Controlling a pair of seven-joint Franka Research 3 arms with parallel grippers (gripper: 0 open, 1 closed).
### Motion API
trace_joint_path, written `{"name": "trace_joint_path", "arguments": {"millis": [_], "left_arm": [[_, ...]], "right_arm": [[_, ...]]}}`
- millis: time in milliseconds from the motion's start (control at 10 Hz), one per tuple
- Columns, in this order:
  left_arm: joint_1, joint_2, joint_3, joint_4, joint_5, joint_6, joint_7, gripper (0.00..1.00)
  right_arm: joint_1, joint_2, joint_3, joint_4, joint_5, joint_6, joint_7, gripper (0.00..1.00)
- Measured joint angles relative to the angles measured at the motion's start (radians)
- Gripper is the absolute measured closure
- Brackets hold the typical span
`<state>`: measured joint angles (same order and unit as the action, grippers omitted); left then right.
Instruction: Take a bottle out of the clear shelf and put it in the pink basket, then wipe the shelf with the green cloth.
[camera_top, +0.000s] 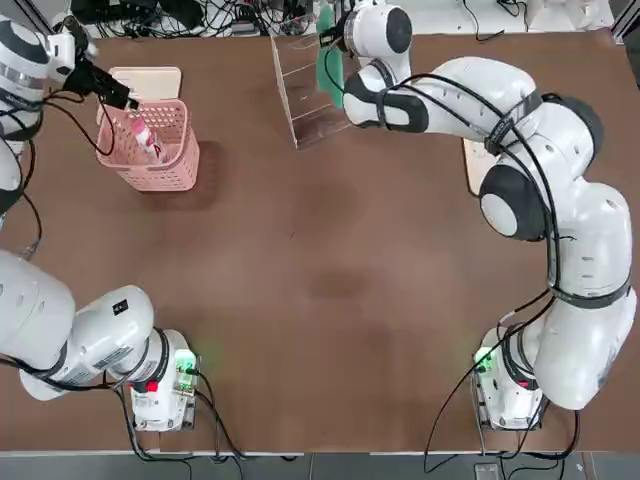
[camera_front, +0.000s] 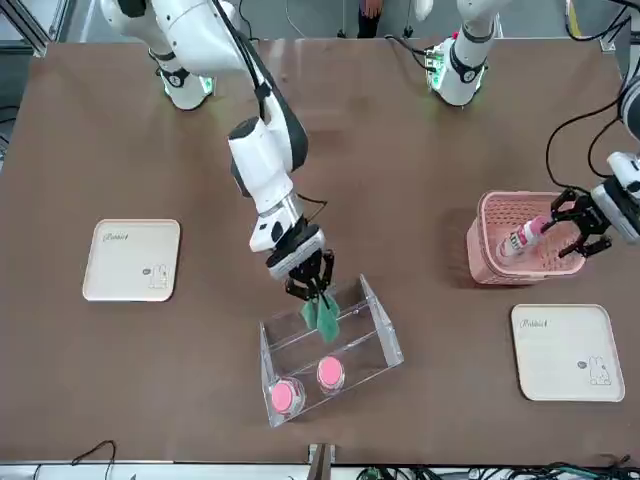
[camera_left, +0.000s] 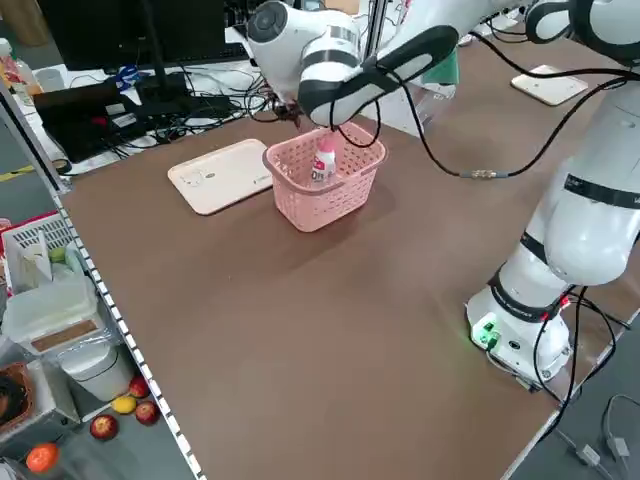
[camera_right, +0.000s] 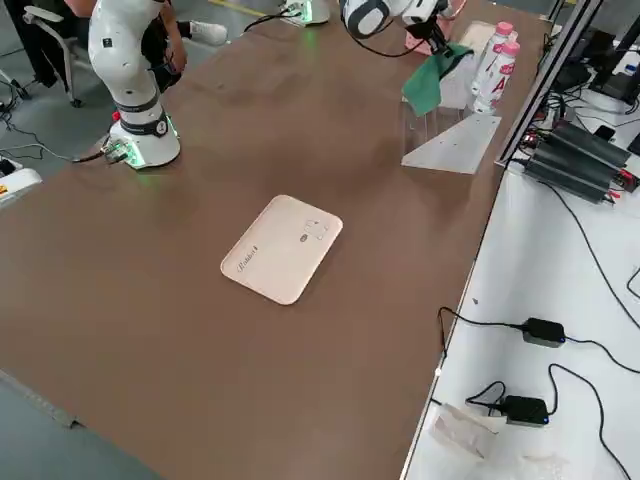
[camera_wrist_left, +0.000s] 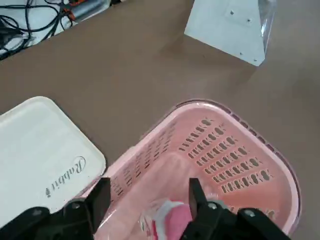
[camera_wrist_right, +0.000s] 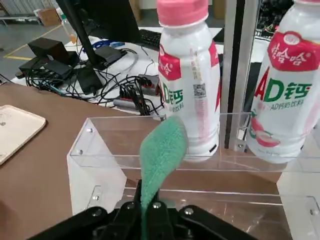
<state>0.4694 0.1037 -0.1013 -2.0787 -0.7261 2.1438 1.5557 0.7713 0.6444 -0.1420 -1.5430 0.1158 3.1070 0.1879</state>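
One bottle (camera_front: 524, 238) in pink basket (camera_front: 480, 262)

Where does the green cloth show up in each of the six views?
Top: green cloth at the upper middle, beside the clear shelf.
Front: lower middle, hanging from the right gripper.
Left side: top right, mostly behind an arm.
Right side: top right, by the shelf.
Left wrist: not in it.
Right wrist: centre, rising from the fingers.
Shared landmark: the clear shelf.
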Motion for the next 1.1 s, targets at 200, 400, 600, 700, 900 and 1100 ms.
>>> {"name": "trace_joint_path", "arguments": {"millis": [200, 400, 600, 700, 900, 1100], "left_arm": [[-0.002, -0.001, -0.003, 0.112, 0.03, -0.109, -0.192, 0.29], [-0.027, 0.015, -0.023, 0.238, 0.139, -0.203, -0.476, 0.29], [-0.108, 0.032, -0.032, 0.342, 0.322, -0.208, -0.761, 0.27], [-0.158, 0.035, -0.034, 0.381, 0.437, -0.208, -0.913, 0.27], [-0.244, 0.036, -0.039, 0.428, 0.587, -0.208, -1.173, 0.13], [-0.27, 0.034, -0.051, 0.492, 0.611, -0.237, -1.239, 0.0]], "right_arm": [[0.0, 0.005, -0.001, 0.002, -0.004, 0.006, -0.001, 0.98], [0.0, 0.028, -0.001, 0.004, -0.025, 0.033, -0.003, 0.98], [0.0, 0.053, -0.001, 0.003, -0.042, 0.045, -0.003, 0.98], [0.0, 0.058, -0.001, 0.003, -0.044, 0.047, -0.003, 0.98], [-0.001, 0.063, -0.004, 0.003, -0.055, 0.049, -0.003, 0.98], [-0.003, 0.069, -0.01, 0.013, -0.065, 0.053, -0.003, 0.98]]}}
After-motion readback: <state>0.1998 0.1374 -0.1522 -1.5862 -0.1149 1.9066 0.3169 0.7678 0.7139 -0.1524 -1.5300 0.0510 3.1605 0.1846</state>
